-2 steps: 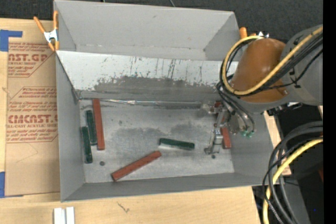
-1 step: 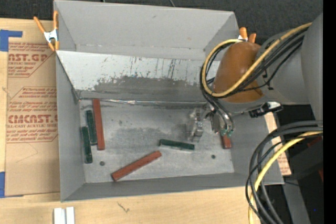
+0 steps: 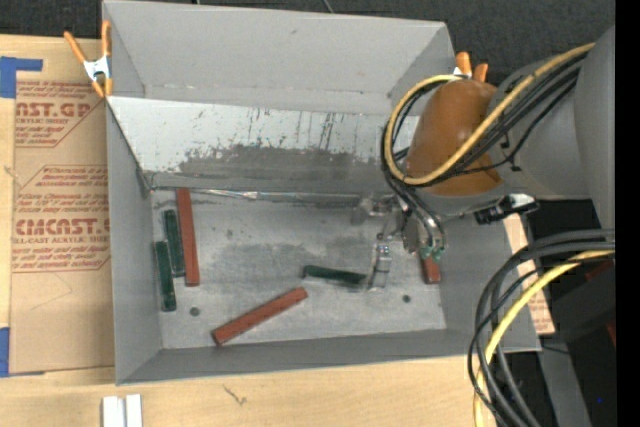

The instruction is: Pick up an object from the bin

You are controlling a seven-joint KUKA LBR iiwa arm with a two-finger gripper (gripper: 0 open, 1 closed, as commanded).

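Your gripper (image 3: 381, 267) is low on the right side of the grey bin (image 3: 270, 45), at the right end of a dark green stick (image 3: 333, 275) lying mid-floor. You cannot tell its opening. A red stick (image 3: 260, 315) lies nearer, to the left.

The gripper (image 3: 380, 267) hangs beside a dark green stick (image 3: 335, 275) (right half of the bin (image 3: 280, 55)).

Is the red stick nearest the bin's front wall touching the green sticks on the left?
No: the red stick lies slantwise on the floor, clearly apart from the green sticks by the left wall.
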